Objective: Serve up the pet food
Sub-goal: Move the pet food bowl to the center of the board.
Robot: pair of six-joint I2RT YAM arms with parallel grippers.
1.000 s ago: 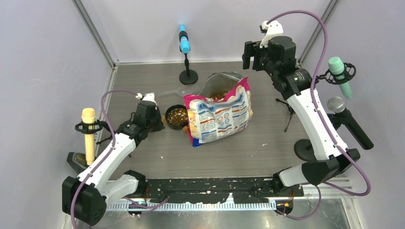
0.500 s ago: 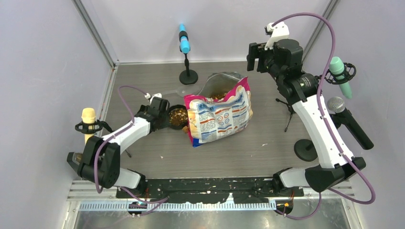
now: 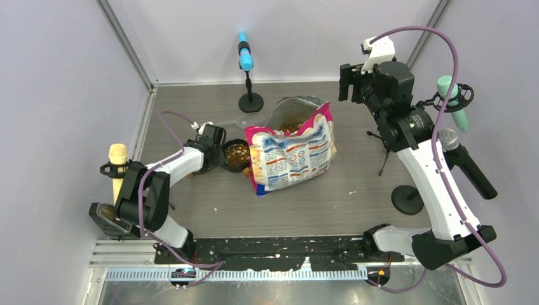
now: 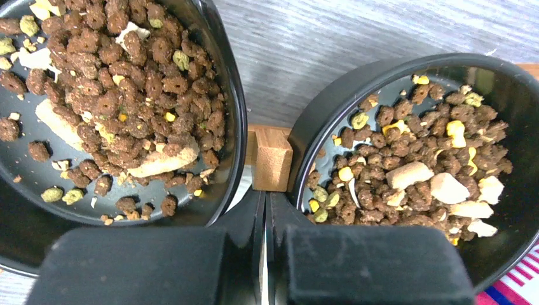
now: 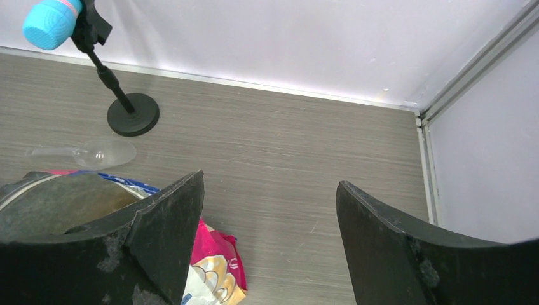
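The pet food fills two black bowls in the left wrist view, one heap on the left (image 4: 127, 95) and one on the right (image 4: 419, 171). A wooden block (image 4: 272, 166) joins the bowls. My left gripper (image 4: 264, 197) is shut, its tips right against that block. From above, the left gripper (image 3: 213, 143) sits at the left side of one visible bowl (image 3: 236, 154); the other bowl is hidden under it. More kibble shows in the open mouth (image 3: 291, 121) of the printed bag (image 3: 292, 155). My right gripper (image 3: 347, 71) is open and empty, high over the back right (image 5: 270, 210).
A clear plastic scoop (image 3: 236, 122) lies behind the bowl, also in the right wrist view (image 5: 95, 154). A blue microphone stand (image 3: 250, 101) is at the back. A yellow microphone (image 3: 117, 171) stands left; green (image 3: 452, 98) and grey (image 3: 459, 152) microphones stand right.
My left arm has folded in and its gripper has moved down to the bowls. My right arm has drifted right and away from the bag, still open.
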